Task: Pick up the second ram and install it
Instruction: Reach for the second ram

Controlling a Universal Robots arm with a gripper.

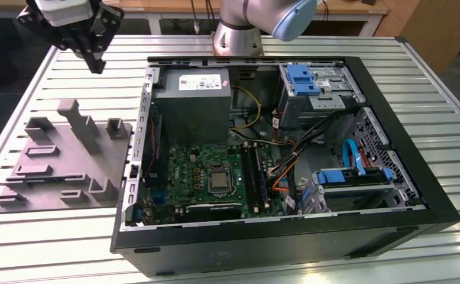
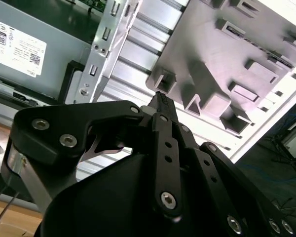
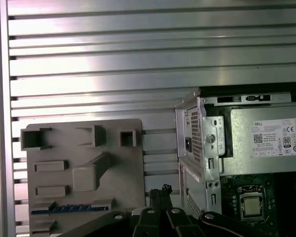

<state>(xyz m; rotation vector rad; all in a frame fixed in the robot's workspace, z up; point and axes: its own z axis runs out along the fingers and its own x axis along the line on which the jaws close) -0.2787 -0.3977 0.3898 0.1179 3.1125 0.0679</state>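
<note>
One slim blue memory stick (image 3: pixel 69 209) seemingly lies unpicked in the grey plastic holder (image 3: pixel 130 173) while the black pincer (image 3: pixel 160 191) hovers nearby, clenched on nothing.

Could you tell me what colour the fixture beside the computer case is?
The fixture is grey; exterior view shows it best.

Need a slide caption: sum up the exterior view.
Gripper hangs above slatted table near grey parts fixture and open desktop computer case.
</note>
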